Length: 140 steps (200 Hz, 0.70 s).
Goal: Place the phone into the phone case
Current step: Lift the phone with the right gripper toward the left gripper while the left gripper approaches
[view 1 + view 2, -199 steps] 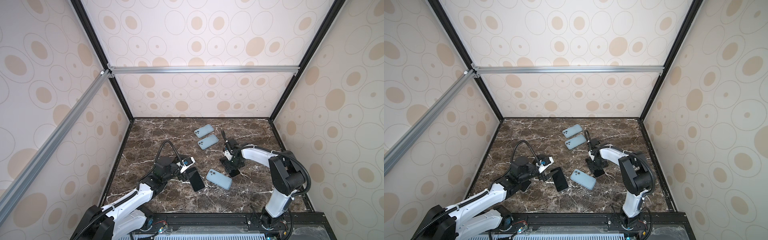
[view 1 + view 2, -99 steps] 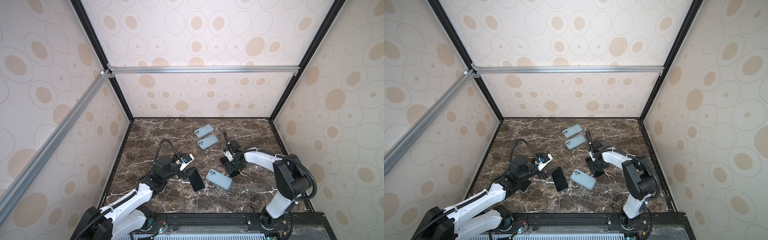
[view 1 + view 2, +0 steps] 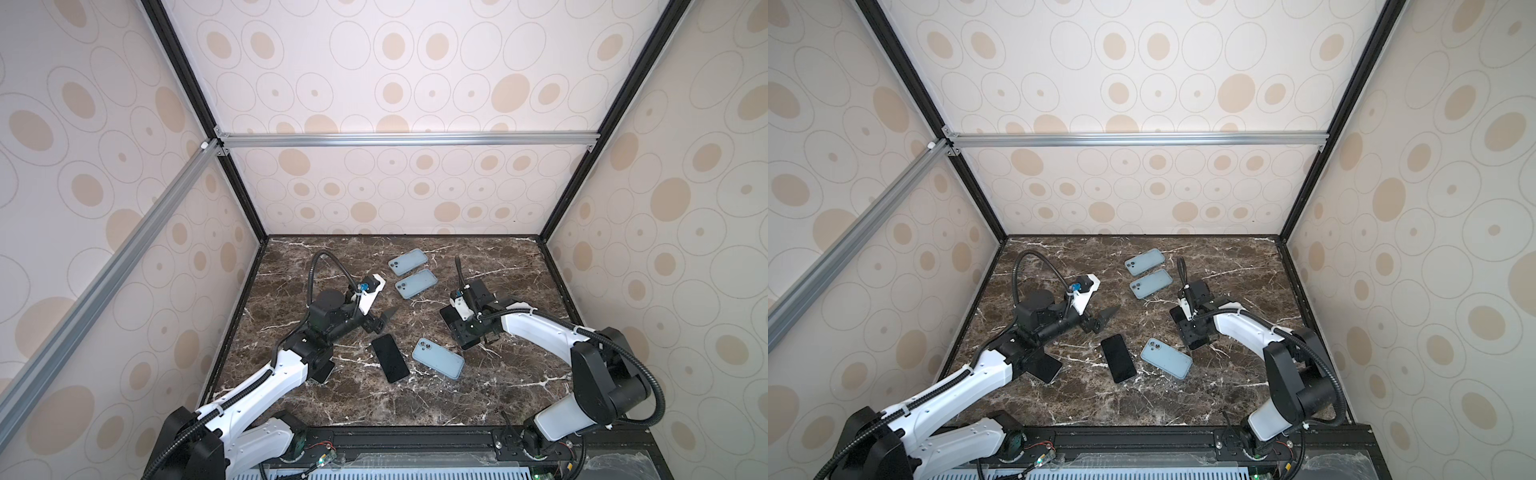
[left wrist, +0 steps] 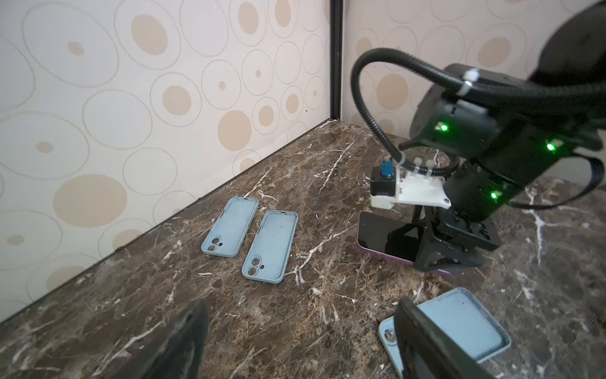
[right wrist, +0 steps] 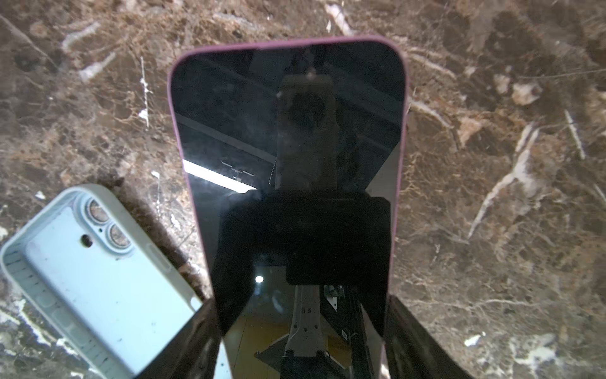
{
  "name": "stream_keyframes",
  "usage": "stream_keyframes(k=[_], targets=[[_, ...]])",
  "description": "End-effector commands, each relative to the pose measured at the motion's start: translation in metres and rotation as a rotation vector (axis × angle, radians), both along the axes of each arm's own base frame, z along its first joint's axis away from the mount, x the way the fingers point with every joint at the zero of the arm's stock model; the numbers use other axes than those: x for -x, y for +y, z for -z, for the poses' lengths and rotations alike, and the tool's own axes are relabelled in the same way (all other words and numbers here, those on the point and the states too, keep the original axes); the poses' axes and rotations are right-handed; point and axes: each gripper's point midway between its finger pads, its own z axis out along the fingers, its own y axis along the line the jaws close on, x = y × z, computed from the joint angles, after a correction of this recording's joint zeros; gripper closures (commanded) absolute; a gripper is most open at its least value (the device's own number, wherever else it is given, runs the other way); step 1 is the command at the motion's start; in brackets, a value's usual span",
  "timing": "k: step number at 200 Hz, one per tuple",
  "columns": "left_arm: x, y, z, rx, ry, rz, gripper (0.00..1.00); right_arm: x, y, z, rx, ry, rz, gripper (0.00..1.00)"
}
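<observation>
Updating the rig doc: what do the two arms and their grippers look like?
The left arm and right arm have white shells and black joints. A corrugated black cable loops to each wrist's white camera bracket, which carries a blue connector. The fingers are black. Green lights glow on the right wrist.

Cream oval-patterned walls [image 3: 395,195], veined brown marble floor [image 3: 374,399]

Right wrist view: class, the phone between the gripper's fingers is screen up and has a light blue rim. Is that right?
No. The phone has a purple rim, not light blue; the right wrist view shows it. It is screen up, between the right gripper's fingers.
</observation>
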Motion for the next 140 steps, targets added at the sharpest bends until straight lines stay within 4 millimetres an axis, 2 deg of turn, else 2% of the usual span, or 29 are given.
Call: stream_keyframes(k=[1,41,81,116,140], targets=[[-0.012,-0.009,-0.02,0.147,0.161,-0.048,0.16,-0.01,0.011,-0.028,-0.064,-0.117,-0.042,0.48],[-0.027,-0.036,-0.025,0.249,0.422,-0.034,0.17,-0.017,0.02,-0.061,-0.133,-0.231,-0.077,0.47],[-0.022,-0.074,-0.032,0.306,0.611,0.131,0.17,-0.016,0.04,-0.097,-0.26,-0.334,-0.148,0.47],[-0.024,-0.086,-0.029,0.322,0.674,0.159,0.19,-0.007,0.055,-0.126,-0.348,-0.43,-0.216,0.47],[-0.022,-0.092,-0.023,0.318,0.709,0.164,0.24,0.002,0.066,-0.137,-0.406,-0.461,-0.27,0.47]])
